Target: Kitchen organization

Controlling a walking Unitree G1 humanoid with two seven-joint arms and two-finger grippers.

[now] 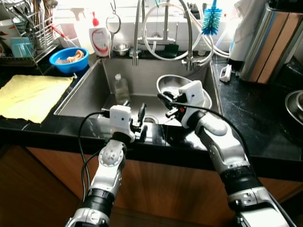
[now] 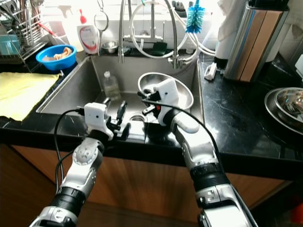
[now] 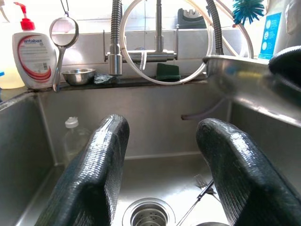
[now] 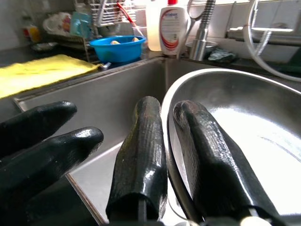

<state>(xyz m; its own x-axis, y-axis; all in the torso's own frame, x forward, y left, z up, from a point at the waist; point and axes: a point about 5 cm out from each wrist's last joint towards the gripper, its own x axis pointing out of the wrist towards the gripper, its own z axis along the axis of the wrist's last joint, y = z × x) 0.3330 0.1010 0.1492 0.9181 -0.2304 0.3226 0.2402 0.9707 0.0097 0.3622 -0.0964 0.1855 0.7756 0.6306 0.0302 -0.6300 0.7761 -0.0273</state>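
Both arms reach from the camera over the front edge of the sink [image 1: 85, 94], the landmark for everything else. Set into a black tabletop [image 1: 265, 109], the steel basin is the largest thing, and a big steel bowl [image 1: 173, 84] is held tilted in the air over its right half.

The right gripper [image 4: 164, 188] has the bowl by its near rim: in the right wrist view the jaws are pressed together on that rim, one finger inside the bowl and one outside. The left gripper [image 3: 160, 141] hangs over the sink's front edge, left of the bowl, with jaws spread and nothing between them; beyond them lie the drain [image 3: 148, 214] and a fork [image 3: 202, 186] on the sink floor.

Against the sink's back left stands a clear plastic bottle [image 1: 121, 87]. Behind the sink is the tap [image 1: 138, 33] with its looped hose. A soap dispenser [image 1: 99, 40] stands at the back left corner, with a blue bowl [image 1: 68, 60] left of it. A yellow cloth [image 1: 31, 94] lies on the tabletop left of the sink, and a blue bottle brush [image 1: 211, 21] hangs behind the right side.

The step in hand looks like lifting the bowl out of the sink. The next move calls for a firm hold on the thin, slippery rim, raising the bowl clear of the tap hose and the sink's right wall, perhaps with the free left gripper steadying its far side.
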